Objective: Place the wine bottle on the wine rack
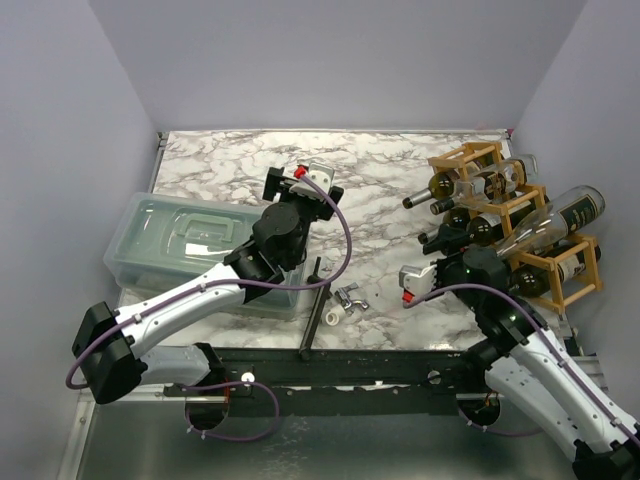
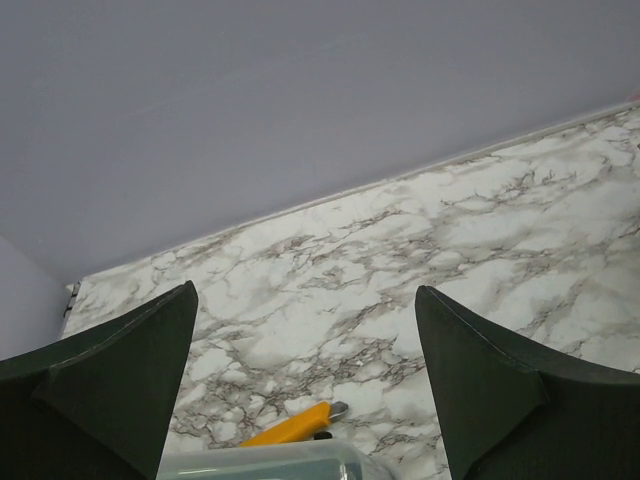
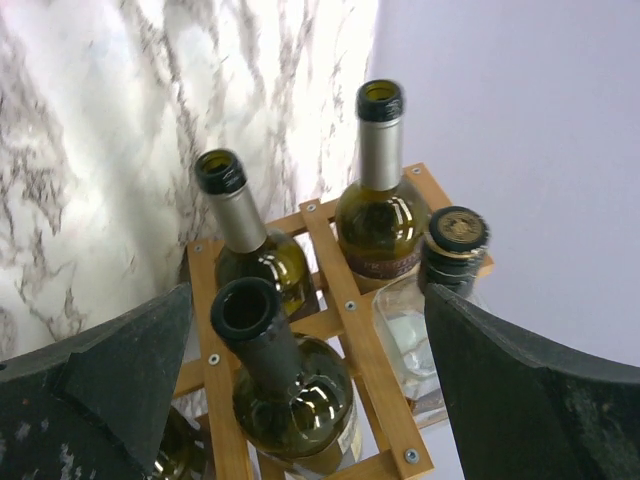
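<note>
At the tabletop's right edge, wine bottle (image 3: 290, 395): dark green glass, lying in a cell of the wine rack, mouth toward the wrist camera; its lower body is cut off by the frame edge.
Bottle and fingers: the neck lies in the gap between the two right fingers (image 3: 120, 390) and touches neither; these fingers stand wide apart and hold nothing.
Wine rack (image 3: 348, 300): light wooden slats forming square cells; the lower cells are hidden behind the fingers, and in the overhead view the right arm covers the near left corner.
Other bottles: two green ones (image 3: 380, 215) in the cells beyond; a dark-capped clear one (image 3: 455, 250) partly behind the right-hand finger. Overhead, a clear bottle (image 1: 555, 222) lies slantwise on top of the rack.
Overhead match for the near bottle: cannot tell.
Tabletop (image 1: 380, 190): white marble pattern.
Left fingers (image 2: 110, 390): well apart from the rack, spread with marble, the yellow-handled item and the bin's edge seen between them, holding nothing.
Clear lidded bin (image 1: 180, 235): at left, partly under the left arm.
Yellow-handled item (image 2: 290, 428): beside the bin, half hidden by its lid.
Small metal and white pieces (image 1: 345, 300): too small to identify.
</note>
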Robot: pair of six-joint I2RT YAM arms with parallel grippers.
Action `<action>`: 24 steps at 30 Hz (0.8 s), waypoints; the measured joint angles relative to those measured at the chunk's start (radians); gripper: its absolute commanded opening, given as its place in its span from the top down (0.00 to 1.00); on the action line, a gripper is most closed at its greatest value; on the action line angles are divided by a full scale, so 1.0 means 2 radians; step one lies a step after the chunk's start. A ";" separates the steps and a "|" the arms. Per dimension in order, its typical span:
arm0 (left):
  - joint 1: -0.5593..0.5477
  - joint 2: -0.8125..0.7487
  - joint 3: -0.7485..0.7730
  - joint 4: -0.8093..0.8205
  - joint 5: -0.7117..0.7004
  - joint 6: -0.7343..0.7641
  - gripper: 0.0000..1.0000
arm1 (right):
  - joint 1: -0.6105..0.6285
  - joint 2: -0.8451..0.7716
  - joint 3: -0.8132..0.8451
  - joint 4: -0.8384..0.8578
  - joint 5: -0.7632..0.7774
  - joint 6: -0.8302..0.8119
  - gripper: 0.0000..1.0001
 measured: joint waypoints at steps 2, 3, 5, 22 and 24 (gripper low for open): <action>0.000 0.008 0.000 0.000 0.000 0.001 0.09 | 0.000 -0.012 0.001 0.009 -0.018 0.023 0.00; 0.000 0.012 0.000 0.000 0.000 0.001 0.09 | 0.000 -0.019 0.002 0.016 -0.026 0.036 0.00; 0.000 0.015 0.000 0.000 0.000 0.002 0.09 | 0.000 -0.033 0.009 0.040 -0.047 0.080 0.00; 0.000 -0.003 0.075 -0.064 -0.029 -0.016 0.02 | 0.000 0.050 0.280 0.156 -0.052 0.593 0.00; 0.000 -0.019 0.092 -0.097 -0.033 -0.036 0.01 | 0.001 0.052 0.292 0.149 -0.029 0.645 0.00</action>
